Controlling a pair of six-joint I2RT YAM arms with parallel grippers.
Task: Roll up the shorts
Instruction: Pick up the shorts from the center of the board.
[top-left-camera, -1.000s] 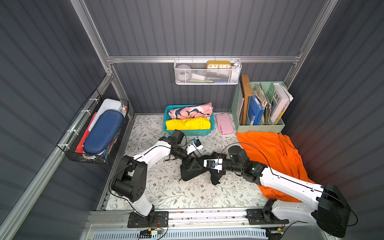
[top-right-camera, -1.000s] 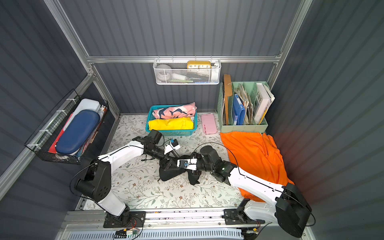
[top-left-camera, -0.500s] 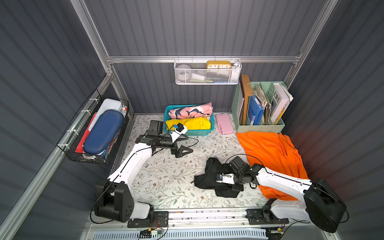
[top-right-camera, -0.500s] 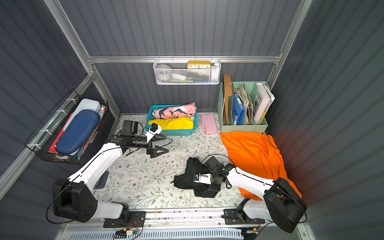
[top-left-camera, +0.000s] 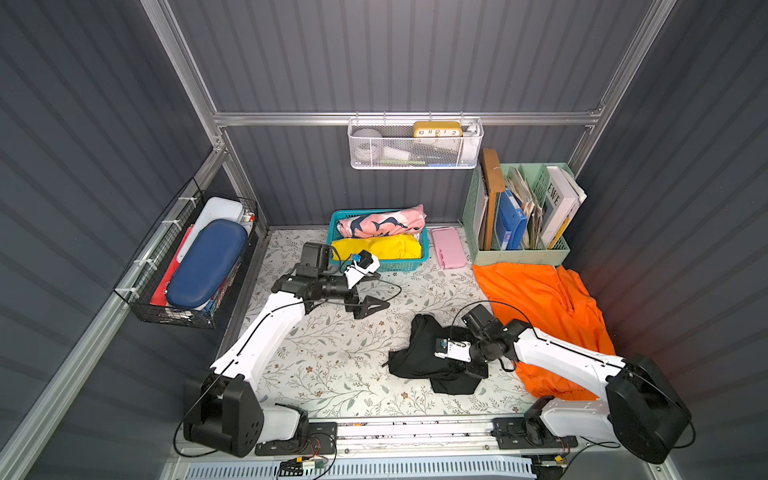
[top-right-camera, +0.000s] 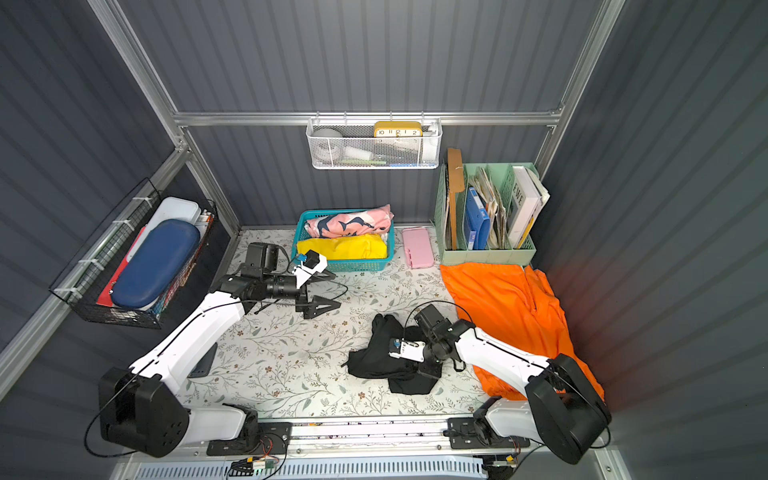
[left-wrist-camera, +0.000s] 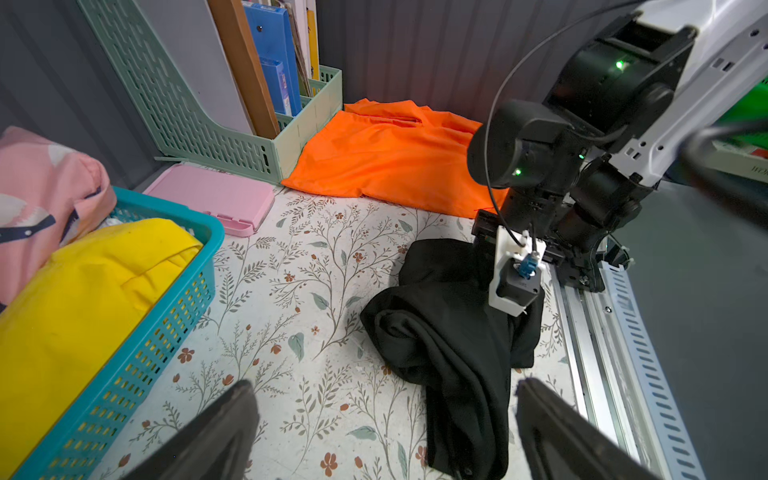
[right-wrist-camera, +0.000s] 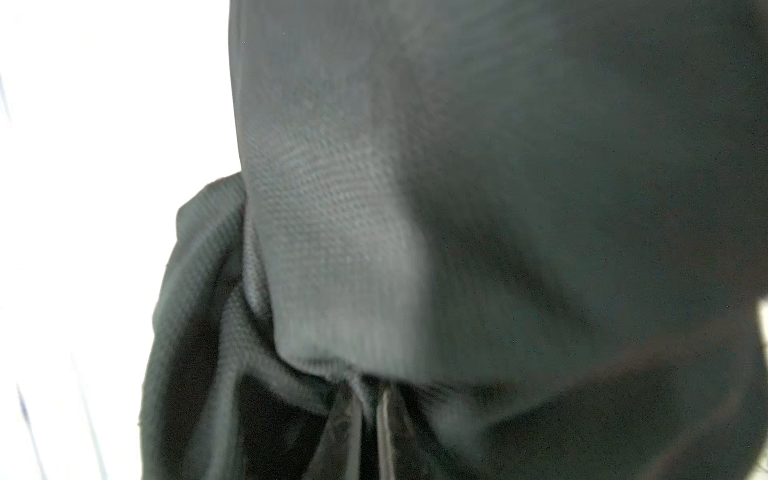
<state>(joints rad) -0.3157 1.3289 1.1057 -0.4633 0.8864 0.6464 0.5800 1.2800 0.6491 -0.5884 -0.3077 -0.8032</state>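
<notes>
The black shorts (top-left-camera: 419, 359) lie bunched up on the floral mat near the front, also seen in the left wrist view as black shorts (left-wrist-camera: 449, 332). My right gripper (right-wrist-camera: 370, 399) is shut on a fold of this black fabric, and its fingertips are buried in the cloth in both top views. The orange shorts (top-left-camera: 544, 307) lie spread flat along the right wall, partly under my right arm. My left gripper (top-left-camera: 380, 289) hangs open and empty above the mat, in front of the teal basket, well clear of the black shorts.
A teal basket (top-left-camera: 338, 218) at the back holds a yellow cloth (top-left-camera: 378, 247) and a pink printed cloth (top-left-camera: 382, 222). Beside it lie a pink case (top-left-camera: 448, 248) and a green file rack (top-left-camera: 519, 249). A wire basket (top-left-camera: 187, 270) hangs on the left wall.
A second ago both grippers were at the black shorts mid-mat. My left gripper has drawn back toward the teal basket. My right gripper has dragged the shorts toward the front.
</notes>
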